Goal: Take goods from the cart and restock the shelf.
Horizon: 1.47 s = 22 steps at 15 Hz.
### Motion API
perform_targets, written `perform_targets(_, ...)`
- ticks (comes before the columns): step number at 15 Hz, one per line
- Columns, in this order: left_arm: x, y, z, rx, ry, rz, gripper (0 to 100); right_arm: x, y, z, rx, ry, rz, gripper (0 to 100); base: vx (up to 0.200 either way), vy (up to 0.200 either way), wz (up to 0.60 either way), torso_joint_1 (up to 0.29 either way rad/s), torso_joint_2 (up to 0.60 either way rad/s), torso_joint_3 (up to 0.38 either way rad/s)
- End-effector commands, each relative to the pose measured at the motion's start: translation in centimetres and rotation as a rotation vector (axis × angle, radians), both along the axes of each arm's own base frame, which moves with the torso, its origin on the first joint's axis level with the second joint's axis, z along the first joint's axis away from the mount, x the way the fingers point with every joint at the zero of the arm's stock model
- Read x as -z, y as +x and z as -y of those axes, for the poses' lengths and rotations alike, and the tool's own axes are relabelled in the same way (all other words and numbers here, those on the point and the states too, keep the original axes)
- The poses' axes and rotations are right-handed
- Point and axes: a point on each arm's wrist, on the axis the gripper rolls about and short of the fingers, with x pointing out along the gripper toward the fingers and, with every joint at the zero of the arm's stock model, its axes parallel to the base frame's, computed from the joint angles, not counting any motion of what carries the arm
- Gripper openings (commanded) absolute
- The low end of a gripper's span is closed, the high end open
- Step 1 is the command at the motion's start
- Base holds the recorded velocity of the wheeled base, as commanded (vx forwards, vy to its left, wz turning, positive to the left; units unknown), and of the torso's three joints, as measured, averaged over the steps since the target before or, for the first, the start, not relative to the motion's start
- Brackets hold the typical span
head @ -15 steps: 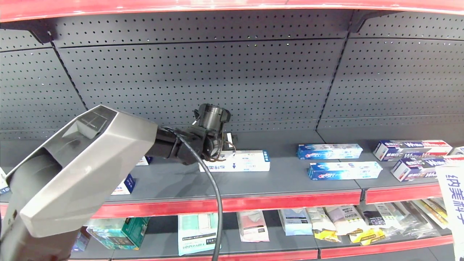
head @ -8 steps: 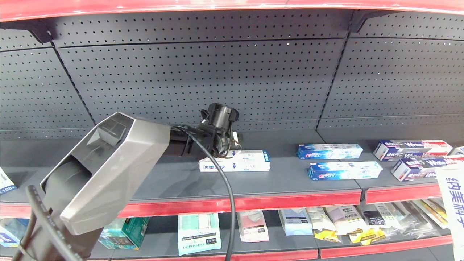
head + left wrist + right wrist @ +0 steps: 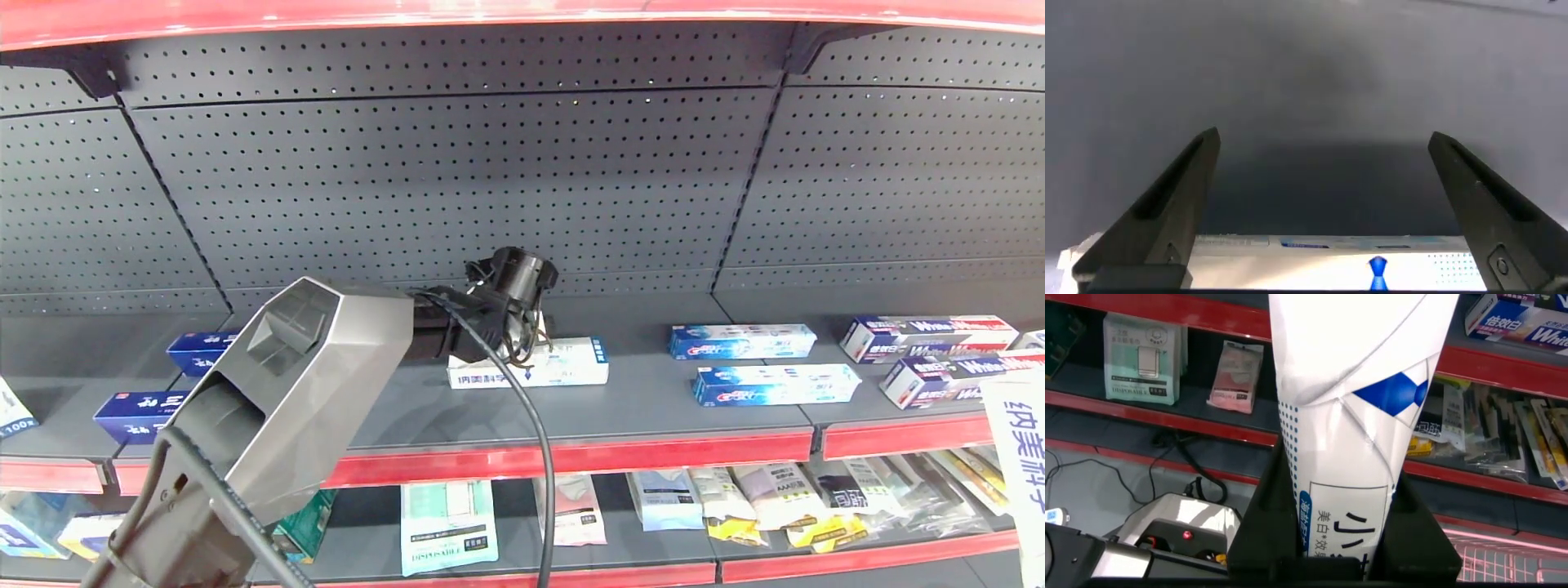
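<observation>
White toothpaste box [image 3: 571,371]: long white carton with blue print, lying flat on the shelf, long side parallel to the front lip.
Shelf [image 3: 620,416]: grey deck, red front lip, perforated grey back panel.
White package [image 3: 1347,416]: creased white wrapper with a blue diamond mark, upright, lower part clamped in the right gripper [image 3: 1343,527], out in front of the shelf.
Cart [image 3: 1511,559]: pink wire mesh, low beside the package.

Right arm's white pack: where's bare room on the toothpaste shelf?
Bare strip between the white box and the blue boxes; also in front of the white box, up to the red lip. Crowded at the right-end boxes.
</observation>
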Motion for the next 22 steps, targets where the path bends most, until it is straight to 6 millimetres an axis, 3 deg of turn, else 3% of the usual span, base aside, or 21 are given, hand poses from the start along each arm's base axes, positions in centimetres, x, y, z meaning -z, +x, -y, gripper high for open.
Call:
perform_targets(1, 1.3, 0.1, 0.1, -0.002, 0.015, -0.027, 100, 0.1, 0.0, 0.0, 0.000, -0.002, -0.007, 0, 0.000, 0.000, 0.00, 0.000, 0.00, 0.000)
perform_targets(6, 3.9, -0.2, 0.2, -0.021, 0.055, -0.096, 100, 0.4, 0.1, 0.0, 0.000, -0.004, -0.016, 0, 0.000, 0.000, 0.00, 0.000, 0.00, 0.000)
perform_targets(22, 4.3, -1.3, 0.4, -0.027, 0.114, -0.167, 100, 1.3, 0.1, 0.0, -0.009, -0.011, -0.050, 0, 0.000, 0.000, 0.00, 0.000, 0.00, 0.000)
